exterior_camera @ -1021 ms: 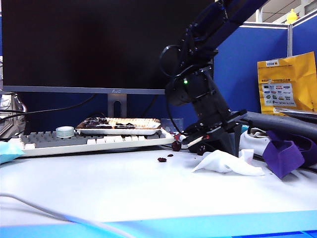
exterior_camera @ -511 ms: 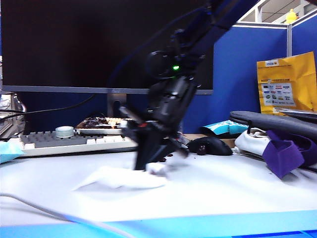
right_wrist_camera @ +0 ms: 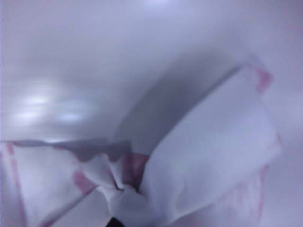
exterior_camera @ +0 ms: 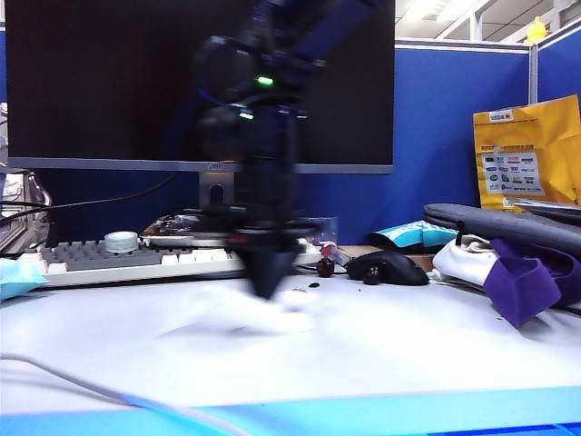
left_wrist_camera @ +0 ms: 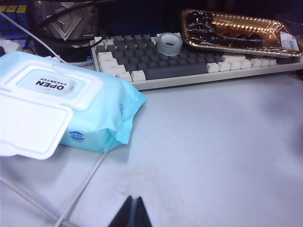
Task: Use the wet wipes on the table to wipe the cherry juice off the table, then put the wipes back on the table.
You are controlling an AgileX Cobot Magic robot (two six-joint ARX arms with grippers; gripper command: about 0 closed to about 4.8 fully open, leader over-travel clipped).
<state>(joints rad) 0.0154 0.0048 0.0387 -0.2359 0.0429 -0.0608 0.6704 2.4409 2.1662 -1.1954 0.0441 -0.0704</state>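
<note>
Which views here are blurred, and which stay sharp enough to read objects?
Exterior view: the right gripper and wet wipes are smeared by motion; the keyboard and mouse stay crisp. Left wrist view: sharp, with the wipes pack readable and the shut left gripper low in frame. Right wrist view: soft and close, showing pink-stained wet wipes.

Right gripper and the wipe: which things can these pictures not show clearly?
- Exterior view: motion blur smears the right gripper and wet wipe; jaws unreadable.
- Right wrist view: the wipe fills much of the lower frame, hiding the fingertips and any juice beneath.
- Left wrist view: the left gripper is cut off by the edge.
</note>
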